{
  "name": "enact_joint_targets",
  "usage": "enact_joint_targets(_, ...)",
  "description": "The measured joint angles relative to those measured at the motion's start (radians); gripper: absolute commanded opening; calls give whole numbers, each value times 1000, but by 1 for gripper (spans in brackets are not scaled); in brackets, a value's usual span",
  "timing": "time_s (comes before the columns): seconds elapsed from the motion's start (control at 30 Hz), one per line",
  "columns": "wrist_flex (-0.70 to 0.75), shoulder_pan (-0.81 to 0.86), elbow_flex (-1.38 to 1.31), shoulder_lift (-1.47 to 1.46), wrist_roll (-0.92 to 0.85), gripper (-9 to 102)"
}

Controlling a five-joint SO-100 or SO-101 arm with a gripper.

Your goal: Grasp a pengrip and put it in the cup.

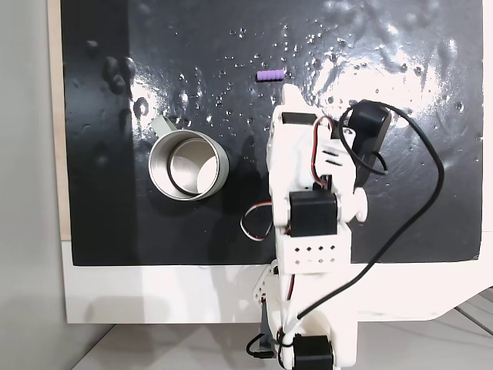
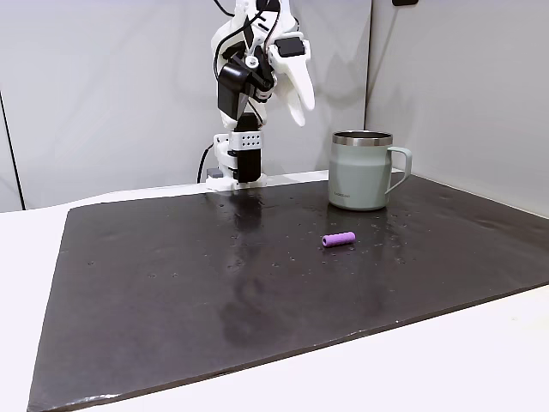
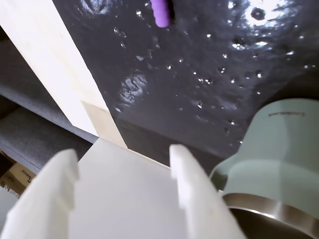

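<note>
On black mat point(image 2: 171, 283) (glossy, speckled) | pengrip point(image 2: 338, 239) | cup point(image 2: 362, 172) | grey walls

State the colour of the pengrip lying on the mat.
Purple; the pengrip shows best in a fixed view.

Glossy black mat point(image 2: 171, 292) on white table point(image 2: 480, 360), grey wall point(image 2: 103, 86) behind
</note>
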Motion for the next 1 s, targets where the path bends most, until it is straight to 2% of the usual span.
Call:
enact_joint_targets(0.17,84,20,-281,-264,28,16)
enact_joint_targets(0.4,396,34,-922,-750,34,20)
enact_joint_targets(0.7,440,6,-1057,-1048,34,27)
enact_joint_targets(1.0,437,5,-1218,-1264,34,29)
